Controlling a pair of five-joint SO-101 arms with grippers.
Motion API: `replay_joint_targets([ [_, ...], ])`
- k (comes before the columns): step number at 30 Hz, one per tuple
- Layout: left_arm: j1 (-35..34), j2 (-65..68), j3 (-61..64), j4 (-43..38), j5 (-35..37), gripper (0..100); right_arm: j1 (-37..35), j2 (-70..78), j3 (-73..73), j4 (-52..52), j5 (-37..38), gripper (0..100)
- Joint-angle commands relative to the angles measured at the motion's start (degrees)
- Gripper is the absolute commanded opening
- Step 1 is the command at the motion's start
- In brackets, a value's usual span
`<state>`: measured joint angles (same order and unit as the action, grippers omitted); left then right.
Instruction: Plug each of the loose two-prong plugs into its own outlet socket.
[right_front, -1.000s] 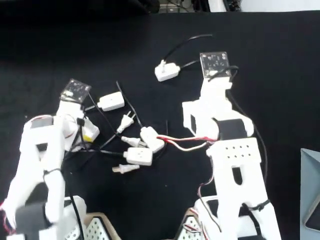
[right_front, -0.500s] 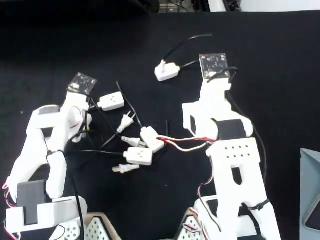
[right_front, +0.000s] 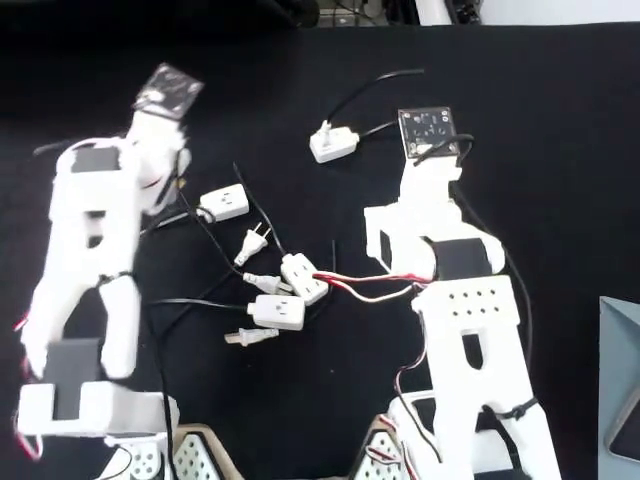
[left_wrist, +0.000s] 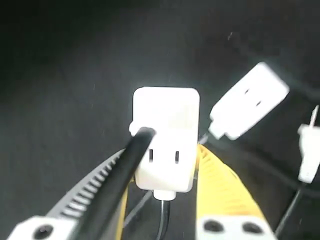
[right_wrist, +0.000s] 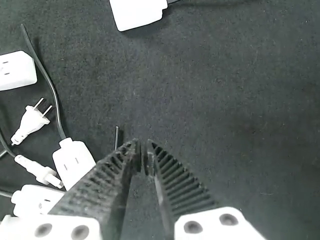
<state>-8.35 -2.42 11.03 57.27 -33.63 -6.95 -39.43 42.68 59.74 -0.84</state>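
A white outlet socket (left_wrist: 166, 115) sits between the grey and yellow fingers of my left gripper (left_wrist: 165, 152), which is shut on it above the black mat. Its two slots face the camera and a black cable crosses its front. The left arm (right_front: 100, 200) stands raised at the far left. Beside it lie another socket (right_front: 225, 205) and a loose two-prong plug (right_front: 255, 243). Two more sockets (right_front: 303, 277) (right_front: 278, 312) and two plugs (right_front: 262, 282) (right_front: 250, 337) lie mid-table. My right gripper (right_wrist: 142, 147) is shut on nothing, well above the mat near a socket (right_wrist: 75, 157).
A further white socket (right_front: 333, 143) with a black cord lies at the back centre, also seen as a socket (right_wrist: 137, 12) ahead of the right gripper. Black cords loop among the plugs. Red and white wires run from the right arm (right_front: 440, 250). A grey bin (right_front: 622, 380) is at the right edge.
The left arm has risen and swung toward the far side of the table, carrying the socket. The right arm and the sockets and plugs on the mat have stayed put.
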Motion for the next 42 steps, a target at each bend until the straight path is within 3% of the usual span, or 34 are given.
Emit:
replay_joint_targets([
  [1, 4.0, 5.4, -9.6, -3.4, 0.5, 3, 0.5, -1.3, -0.2, -0.9, -0.6, 1.1],
  [8, 6.0, 24.4, -21.9, -14.3, 0.5, 3, 0.5, -1.3, 3.5, -5.2, -0.6, 1.1],
  [12, 6.9, 32.3, -31.8, -14.7, 1.1, 3, 0.5, -1.3, 6.5, -9.8, -0.6, 1.1],
  [15, 7.2, 36.8, -37.2, -14.7, 6.9, 4, 0.5, -1.3, 6.5, -9.8, -0.6, 1.2],
  [19, 7.3, 39.9, -40.0, -14.4, 12.0, 21, 0.4, -1.3, 6.5, -9.8, -0.6, 1.2],
  [22, 7.3, 39.8, -41.2, -10.3, 15.9, 32, 0.4, -1.3, 6.5, -9.8, -0.6, 1.5],
  [27, 7.3, 37.7, -47.5, 2.4, 16.2, 33, 0.4, -1.3, 7.1, -9.8, -0.6, 6.8],
  [34, 7.1, 32.6, -55.2, 20.1, 16.3, 32, -2.5, -1.3, 8.5, -9.8, -0.6, 7.0],
  [42, 6.2, 24.0, -57.8, 33.2, 16.2, 16, -3.2, -1.3, 8.3, -7.4, -0.2, 7.4],
])
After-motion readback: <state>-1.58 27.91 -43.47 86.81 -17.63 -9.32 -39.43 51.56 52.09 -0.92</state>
